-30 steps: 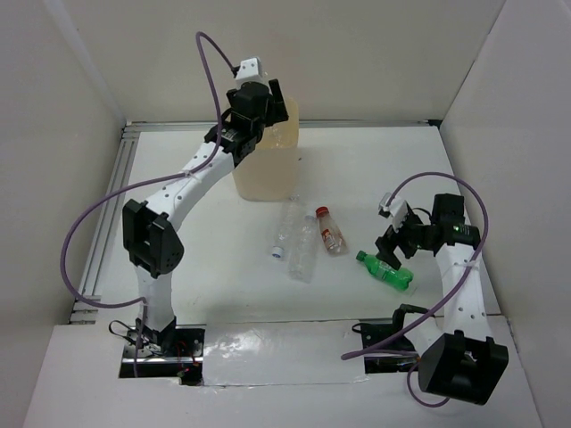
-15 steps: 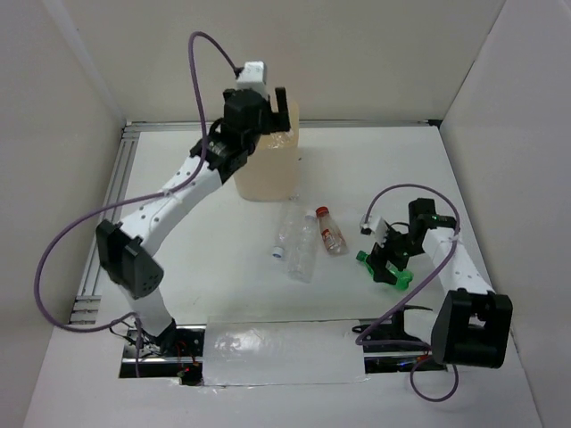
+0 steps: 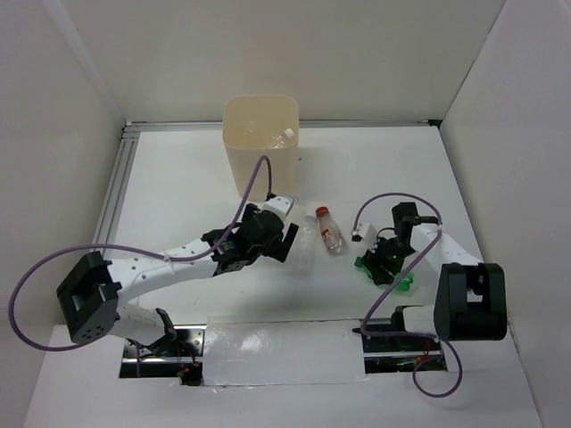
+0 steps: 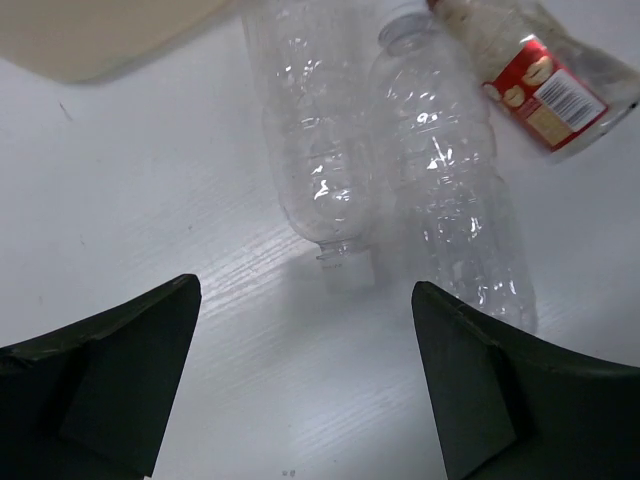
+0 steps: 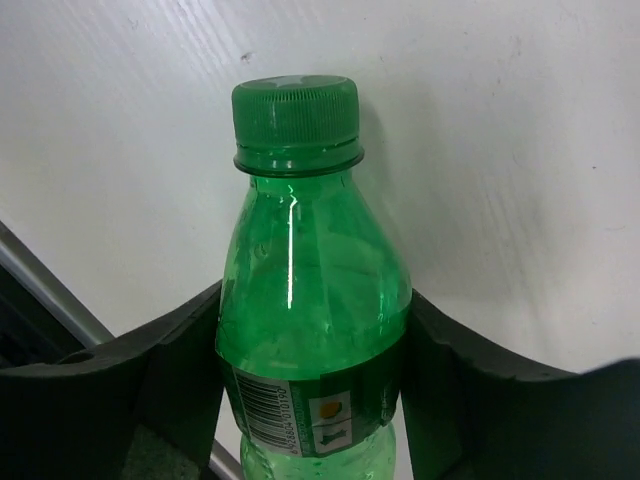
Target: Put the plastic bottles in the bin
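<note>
Now back from the bin (image 3: pixel 259 169), the spread left gripper (image 4: pixel 305 292) faces the clear bottles (image 4: pixel 440 190); the right gripper (image 5: pixel 312 345) pinches the green bottle (image 5: pixel 310 280).

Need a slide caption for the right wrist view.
Right tool grips the green bottle by its body, white table behind.

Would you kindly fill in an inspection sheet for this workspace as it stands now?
Surface: white table, matt.
Job's things: cream bin upright at the far edge, binned bottle inside; clear bottles lying side by side; red-cap bottle beside them; green bottle near the right base.
Clutter: nothing seen.
Grippers: left gripper open above the clear bottles; right gripper shut on the green bottle.
Cables: purple cables loop from both arms.
Surroundings: white walls on three sides.
</note>
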Robot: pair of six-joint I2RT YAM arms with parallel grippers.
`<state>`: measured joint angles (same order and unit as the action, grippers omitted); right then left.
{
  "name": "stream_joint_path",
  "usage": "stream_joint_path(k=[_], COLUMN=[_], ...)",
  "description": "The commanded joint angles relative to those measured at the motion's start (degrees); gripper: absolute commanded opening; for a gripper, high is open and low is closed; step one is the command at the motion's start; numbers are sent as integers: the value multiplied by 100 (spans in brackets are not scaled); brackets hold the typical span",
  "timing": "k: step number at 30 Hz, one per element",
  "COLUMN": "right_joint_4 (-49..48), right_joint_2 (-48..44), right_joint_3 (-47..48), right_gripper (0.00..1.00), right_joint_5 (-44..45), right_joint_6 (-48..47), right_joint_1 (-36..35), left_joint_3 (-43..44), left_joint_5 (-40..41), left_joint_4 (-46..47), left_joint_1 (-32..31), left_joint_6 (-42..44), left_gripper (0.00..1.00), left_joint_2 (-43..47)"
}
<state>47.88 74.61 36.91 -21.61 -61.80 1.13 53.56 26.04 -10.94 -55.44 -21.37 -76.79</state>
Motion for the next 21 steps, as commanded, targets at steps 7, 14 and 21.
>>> stream_joint_path(k=[7,14,21], right_joint_4=[1514,-1863,-4768], right_joint_2=[-211,475,2284], right_joint_3=[3866,6162,7523], right_gripper=[17,17,17], right_joint_5=[-1613,-3331,-2832], right_joint_6=[331,3902,6107], right_joint_1=[424,258,-1447], left_joint_3=[400,603,340], left_joint_5=[262,76,-108], left_joint_4=[522,698,953], left_joint_1=[191,472,473], left_joint_6=[-457,-518,-754], left_gripper=[100,100,100], left_joint_2=[-924,-1382,-1241])
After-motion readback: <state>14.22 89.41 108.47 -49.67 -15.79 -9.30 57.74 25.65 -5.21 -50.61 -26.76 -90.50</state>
